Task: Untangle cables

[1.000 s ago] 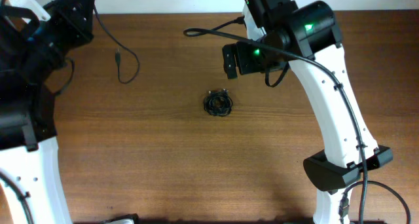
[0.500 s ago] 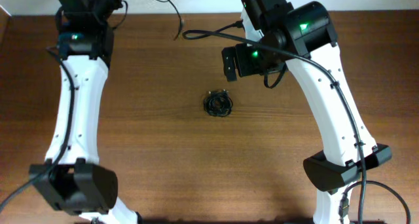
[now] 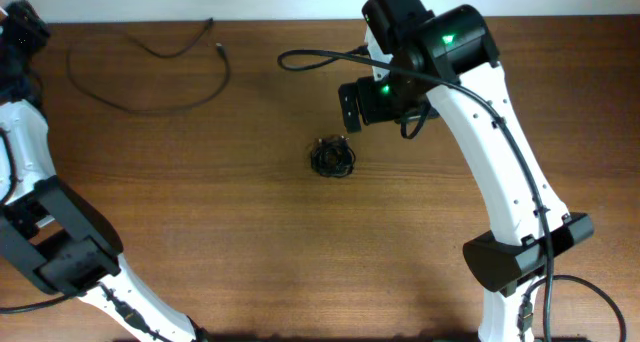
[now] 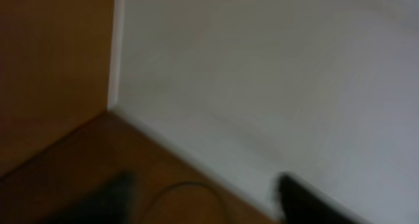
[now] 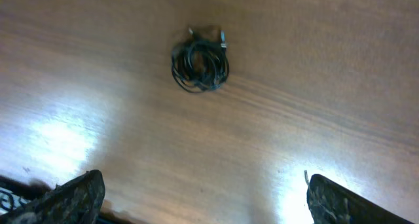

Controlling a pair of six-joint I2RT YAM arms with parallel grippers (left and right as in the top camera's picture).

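A small black knot of cables [image 3: 332, 159] lies mid-table and shows near the top of the right wrist view [image 5: 200, 60]. One separate thin cable [image 3: 150, 77] lies in a loose arc at the back left, its plug [image 3: 219, 50] pointing inward. My right gripper [image 3: 348, 110] hovers just behind and right of the knot, open [image 5: 209, 201], nothing between its fingers. My left gripper [image 3: 18, 30] is at the far back left corner. In its blurred wrist view the left gripper [image 4: 209, 201] has its fingers apart, with a thin cable arc [image 4: 190, 185] on the wood between them.
The right arm's own thicker black cable [image 3: 310, 54] loops over the table. A white wall [image 4: 275, 73] meets the table's back edge beside the left gripper. The left arm's base [image 3: 240, 339] stands at the front left, the right arm's base [image 3: 520, 257] at the front right.
The left arm swung to the far back left corner and its gripper opened. The cable it carried now lies loose on the table at the back left. The right arm barely moved.
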